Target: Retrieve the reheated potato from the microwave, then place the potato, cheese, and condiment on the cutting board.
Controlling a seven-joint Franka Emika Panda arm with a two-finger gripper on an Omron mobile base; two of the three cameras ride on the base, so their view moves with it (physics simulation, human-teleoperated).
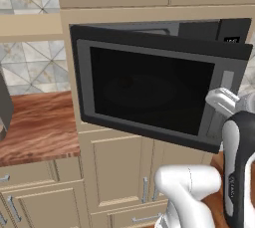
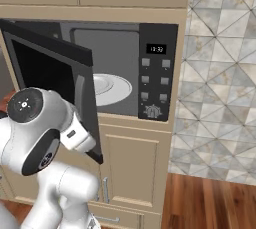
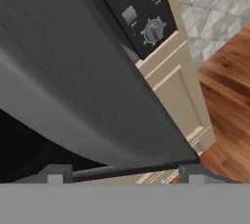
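gripper (image 3: 124, 175) jaws stand apart at the microwave (image 2: 150, 73) door's (image 1: 149, 92) lower edge, holding nothing; door judged stiff, hinged, best pushed at its free edge.

White turntable plate (image 2: 107, 87) lies inside the open microwave (image 2: 150, 68).

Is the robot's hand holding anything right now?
No. The hand is open, its fingers either side of the black microwave door's lower edge, not closed on it.
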